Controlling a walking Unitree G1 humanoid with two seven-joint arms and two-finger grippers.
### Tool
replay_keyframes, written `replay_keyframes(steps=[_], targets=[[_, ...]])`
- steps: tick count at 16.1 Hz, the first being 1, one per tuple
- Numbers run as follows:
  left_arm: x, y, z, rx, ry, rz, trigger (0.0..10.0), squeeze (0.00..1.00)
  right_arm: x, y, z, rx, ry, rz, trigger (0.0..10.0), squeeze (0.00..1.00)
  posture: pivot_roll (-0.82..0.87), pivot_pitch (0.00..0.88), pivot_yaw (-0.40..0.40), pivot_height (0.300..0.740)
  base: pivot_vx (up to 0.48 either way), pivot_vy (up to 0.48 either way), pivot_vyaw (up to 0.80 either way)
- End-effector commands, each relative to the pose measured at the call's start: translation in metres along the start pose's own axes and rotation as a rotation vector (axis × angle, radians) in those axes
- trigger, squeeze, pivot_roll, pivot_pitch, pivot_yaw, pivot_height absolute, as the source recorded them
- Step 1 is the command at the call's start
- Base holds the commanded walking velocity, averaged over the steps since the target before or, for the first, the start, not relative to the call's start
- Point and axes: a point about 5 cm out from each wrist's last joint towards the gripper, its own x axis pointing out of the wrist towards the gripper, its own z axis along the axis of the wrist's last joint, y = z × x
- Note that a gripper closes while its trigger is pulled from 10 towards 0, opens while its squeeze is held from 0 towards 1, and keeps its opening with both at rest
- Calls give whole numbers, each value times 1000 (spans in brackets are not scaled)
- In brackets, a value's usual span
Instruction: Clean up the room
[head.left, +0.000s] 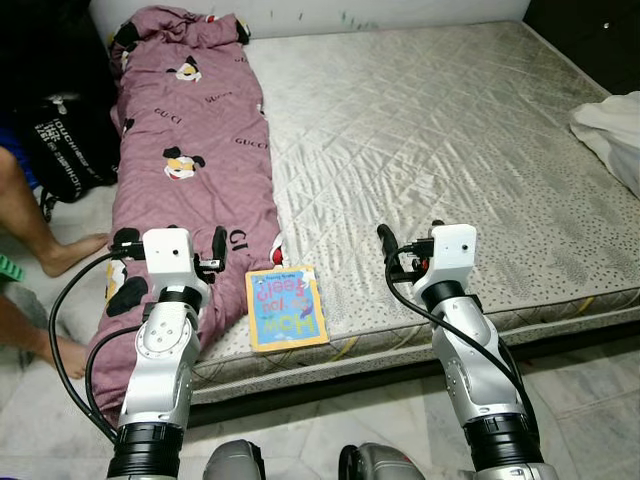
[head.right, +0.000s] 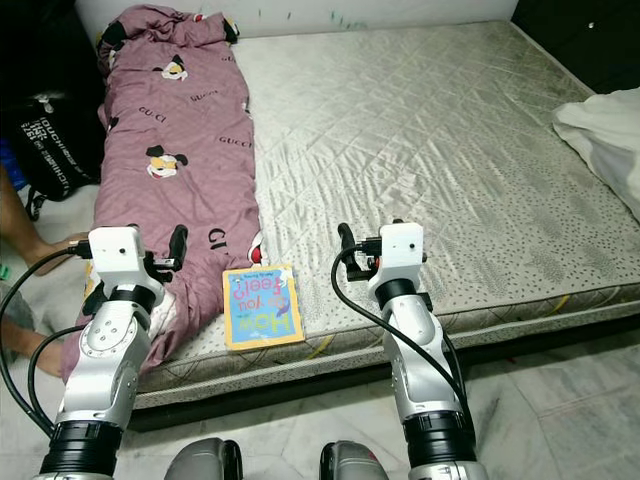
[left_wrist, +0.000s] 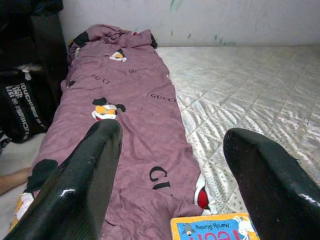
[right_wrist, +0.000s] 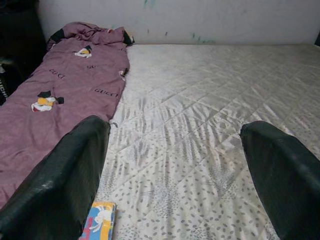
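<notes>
Robot stands at the foot of a bare mattress (head.left: 450, 130), both arms raised over its near edge. Left gripper (head.left: 170, 243) hangs over the bottom of a purple cartoon-print blanket (head.left: 190, 130) that runs along the bed's left side; fingers apart, nothing held. Right gripper (head.left: 408, 250) hovers over bare mattress, fingers also apart, empty. A kids' book (head.left: 287, 306) lies flat at the mattress edge, between the 2 grippers, just beside the blanket. White cloth (head.left: 612, 125) at the far right edge. A person's legs (head.left: 40, 240) on the floor, left. Prob. next: grab the book. Best approach w/ one finger sliding under the overhanging edge, since it lies flat.
</notes>
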Motion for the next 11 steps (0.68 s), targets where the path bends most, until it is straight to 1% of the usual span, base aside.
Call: replay_keyframes(steps=[1,3,5,8,11], targets=[[0,1,0,-12,8,9,10000,0,1,0,4,-10,-6,-1,10000,0,18,108,3,679,0,0,0],[1,0,0,-14,9,9,10000,0,1,0,4,-14,-6,-1,10000,0,18,108,3,659,0,0,0],[1,0,0,-19,10,10,10000,0,1,0,4,-16,-6,-2,10000,0,16,110,0,624,0,0,0],[1,0,0,-25,11,17,10000,0,1,0,4,-17,-7,0,10000,0,16,110,0,595,0,0,0],[2,1,1,-36,9,32,10000,0,2,-1,4,-19,-5,3,10000,0,16,109,-1,595,0,0,0]])
